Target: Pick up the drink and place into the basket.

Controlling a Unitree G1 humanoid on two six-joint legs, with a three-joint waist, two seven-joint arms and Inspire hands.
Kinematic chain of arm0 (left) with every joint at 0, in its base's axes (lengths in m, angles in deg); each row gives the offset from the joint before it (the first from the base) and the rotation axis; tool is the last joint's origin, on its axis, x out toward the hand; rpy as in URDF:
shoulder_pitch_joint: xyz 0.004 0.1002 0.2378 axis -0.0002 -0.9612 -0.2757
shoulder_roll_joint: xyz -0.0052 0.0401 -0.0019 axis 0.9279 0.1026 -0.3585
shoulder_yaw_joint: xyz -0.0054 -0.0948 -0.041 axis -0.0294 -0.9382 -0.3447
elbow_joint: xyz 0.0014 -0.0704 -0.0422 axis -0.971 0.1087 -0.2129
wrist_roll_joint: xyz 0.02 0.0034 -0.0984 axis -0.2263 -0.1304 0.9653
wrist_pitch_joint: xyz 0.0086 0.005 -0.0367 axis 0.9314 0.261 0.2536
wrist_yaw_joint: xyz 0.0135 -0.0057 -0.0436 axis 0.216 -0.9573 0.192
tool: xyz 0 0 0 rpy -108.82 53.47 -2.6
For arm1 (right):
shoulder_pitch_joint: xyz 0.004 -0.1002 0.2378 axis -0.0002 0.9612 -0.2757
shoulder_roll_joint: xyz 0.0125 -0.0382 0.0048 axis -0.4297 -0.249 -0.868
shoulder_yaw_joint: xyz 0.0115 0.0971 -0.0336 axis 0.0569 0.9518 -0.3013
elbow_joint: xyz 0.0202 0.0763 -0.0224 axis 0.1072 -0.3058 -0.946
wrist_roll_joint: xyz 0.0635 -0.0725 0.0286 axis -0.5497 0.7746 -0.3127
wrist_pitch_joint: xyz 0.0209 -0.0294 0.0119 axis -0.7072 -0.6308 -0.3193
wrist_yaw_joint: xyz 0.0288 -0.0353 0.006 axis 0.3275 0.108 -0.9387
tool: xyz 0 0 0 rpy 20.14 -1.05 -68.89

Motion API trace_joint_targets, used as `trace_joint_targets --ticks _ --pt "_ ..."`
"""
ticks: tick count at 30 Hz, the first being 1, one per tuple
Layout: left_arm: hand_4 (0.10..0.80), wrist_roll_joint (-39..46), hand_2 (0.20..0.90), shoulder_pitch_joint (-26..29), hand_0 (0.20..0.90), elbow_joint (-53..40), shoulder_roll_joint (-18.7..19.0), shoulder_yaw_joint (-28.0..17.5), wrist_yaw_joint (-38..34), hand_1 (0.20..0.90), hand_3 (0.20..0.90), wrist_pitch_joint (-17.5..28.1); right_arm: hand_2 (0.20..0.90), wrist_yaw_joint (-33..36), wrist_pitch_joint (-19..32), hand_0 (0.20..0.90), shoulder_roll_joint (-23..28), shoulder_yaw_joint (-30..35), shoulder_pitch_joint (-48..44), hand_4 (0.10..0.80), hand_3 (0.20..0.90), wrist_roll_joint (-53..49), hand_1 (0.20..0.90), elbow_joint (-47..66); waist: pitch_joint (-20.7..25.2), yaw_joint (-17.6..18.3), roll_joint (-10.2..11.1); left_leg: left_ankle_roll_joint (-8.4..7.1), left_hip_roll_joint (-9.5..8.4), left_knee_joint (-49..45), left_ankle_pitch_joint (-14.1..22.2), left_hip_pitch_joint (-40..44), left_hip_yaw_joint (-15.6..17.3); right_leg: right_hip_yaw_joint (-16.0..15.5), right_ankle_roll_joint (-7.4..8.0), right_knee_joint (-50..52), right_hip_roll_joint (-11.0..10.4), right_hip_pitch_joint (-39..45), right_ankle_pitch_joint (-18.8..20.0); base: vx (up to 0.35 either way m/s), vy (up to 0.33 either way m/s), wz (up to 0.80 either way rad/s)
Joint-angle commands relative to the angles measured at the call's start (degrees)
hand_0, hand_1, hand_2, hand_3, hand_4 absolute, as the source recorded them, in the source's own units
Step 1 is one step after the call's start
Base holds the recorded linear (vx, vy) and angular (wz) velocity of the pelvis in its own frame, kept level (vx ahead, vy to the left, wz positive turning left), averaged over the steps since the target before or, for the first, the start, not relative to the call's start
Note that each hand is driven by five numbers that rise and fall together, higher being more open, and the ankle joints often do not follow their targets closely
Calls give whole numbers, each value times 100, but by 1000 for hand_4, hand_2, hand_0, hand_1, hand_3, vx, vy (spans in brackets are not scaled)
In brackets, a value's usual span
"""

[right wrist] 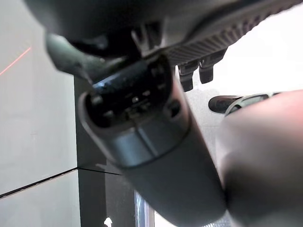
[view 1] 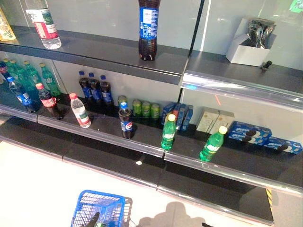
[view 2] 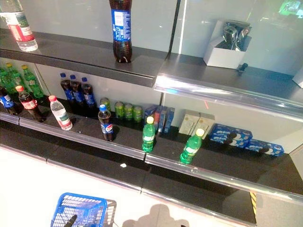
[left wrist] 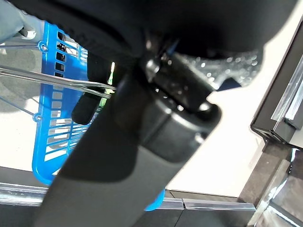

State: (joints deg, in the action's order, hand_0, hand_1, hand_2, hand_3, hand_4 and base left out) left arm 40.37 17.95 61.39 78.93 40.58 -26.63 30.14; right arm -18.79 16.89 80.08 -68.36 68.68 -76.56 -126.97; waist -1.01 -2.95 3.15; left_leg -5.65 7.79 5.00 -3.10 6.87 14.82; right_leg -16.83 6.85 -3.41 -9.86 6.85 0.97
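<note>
Drinks stand on the middle shelf (view 1: pixel 142 142): two green bottles with yellow caps (view 1: pixel 168 132) (view 1: pixel 211 144), a small cola bottle with a blue cap (view 1: pixel 125 121), a water bottle with a red cap (view 1: pixel 80 110) and a cola bottle with a red cap (view 1: pixel 48 100). The blue basket (view 1: pixel 102 208) hangs low in front at the left, well short of the shelves. My left hand (left wrist: pixel 87 106) is shut on its thin wire handles (left wrist: pixel 47 78). My right hand (right wrist: pixel 194 73) hangs away from the shelves, its fingers relaxed and holding nothing.
On the top shelf stand a large cola bottle (view 1: pixel 148 28), a water bottle (view 1: pixel 43 21) and a white box (view 1: pixel 246 47). Behind the drinks are green cans (view 1: pixel 146 108), dark cola bottles (view 1: pixel 94 89), green bottles (view 1: pixel 33 75), blue cartons (view 1: pixel 177 113) and blue biscuit boxes (view 1: pixel 251 132). Silver rails edge each shelf.
</note>
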Motion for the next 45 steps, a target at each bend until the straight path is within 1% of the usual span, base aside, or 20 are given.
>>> trace_joint_targets --ticks 1,6,17,25,29,30,34,35,37,39,40,41,45 --pt "100 -433 300 331 300 108 206 142 103 300 200 293 900 147 -32 900 146 -58 -388 800 900 130 900 -401 -251 -38 -217 -242 516 0 -63 -146 -316 -211 267 -65 -459 54 310 0 0 0" --pt "100 -394 300 341 300 172 201 153 140 300 200 292 900 191 -144 900 141 -71 -402 800 900 157 900 -436 -248 -43 -220 -232 496 0 -54 -147 -346 -204 264 -62 -456 60 302 0 0 0" --pt "100 -352 300 359 300 224 208 163 222 300 200 397 900 200 -159 900 135 -98 -426 800 900 175 900 -452 -223 -53 -212 -227 486 0 -49 -137 -351 -211 261 -48 -453 71 287 0 0 0" --pt "100 -462 300 345 300 185 178 199 155 300 200 376 900 228 60 900 142 -242 -464 800 900 284 900 -334 -227 -93 -184 -233 499 0 -45 -112 -376 -234 259 -41 -450 101 282 0 0 0" --pt "100 -533 300 307 300 110 182 198 116 300 200 359 900 115 281 900 157 -394 -514 800 900 270 900 -104 -232 -128 -161 -239 505 0 -55 -110 -391 -247 252 -38 -443 110 284 0 0 0" --pt "100 -550 300 296 300 73 188 194 96 300 200 351 900 57 416 900 165 -440 -536 800 900 222 900 19 -240 -138 -152 -241 506 0 -61 -111 -400 -250 252 -34 -440 108 286 0 0 0" --pt "100 -658 300 251 300 -99 228 183 -1 300 200 280 900 -30 628 900 206 -730 -609 800 900 103 900 622 -262 -179 -112 -244 513 0 -83 -122 -415 -255 257 -27 -434 108 289 2 -10 0" --pt "100 -679 300 204 300 -191 235 186 -40 300 200 270 900 -52 604 900 265 -900 -614 800 900 74 900 1106 -272 -185 -90 -245 519 0 -89 -127 -415 -261 259 -29 -434 105 293 7 -34 1" --pt "100 -694 300 178 300 -243 236 177 -65 300 200 265 900 -73 550 900 314 -1007 -611 800 900 39 900 1465 -274 -181 -79 -248 524 0 -96 -132 -413 -262 262 -28 -434 101 294 3 -15 0" --pt "100 -704 300 74 300 -411 244 140 -129 300 200 250 900 -118 258 900 466 -1251 -551 800 900 11 900 2671 -288 -158 -44 -255 540 0 -114 -141 -396 -257 268 -19 -436 83 296 -2 -40 -1" --pt "100 -701 300 46 300 -451 243 131 -149 300 200 259 900 -162 264 900 505 -1298 -532 800 900 35 900 2964 -295 -146 -31 -256 546 0 -121 -144 -387 -252 269 -16 -435 77 297 -2 -39 -1" --pt "100 -707 300 15 300 -489 249 100 -170 300 200 250 900 -188 150 900 559 -1347 -493 800 900 25 900 3361 -293 -130 -20 -256 551 0 -124 -146 -380 -246 272 -12 -438 70 295 -3 -35 -2" --pt "100 -609 300 -84 300 -472 354 -1 -90 300 200 236 900 -293 244 900 946 -1549 -442 800 900 -110 900 4842 -303 -40 15 -271 586 0 -144 -159 -324 -210 274 19 -436 17 277 1 -14 -1"
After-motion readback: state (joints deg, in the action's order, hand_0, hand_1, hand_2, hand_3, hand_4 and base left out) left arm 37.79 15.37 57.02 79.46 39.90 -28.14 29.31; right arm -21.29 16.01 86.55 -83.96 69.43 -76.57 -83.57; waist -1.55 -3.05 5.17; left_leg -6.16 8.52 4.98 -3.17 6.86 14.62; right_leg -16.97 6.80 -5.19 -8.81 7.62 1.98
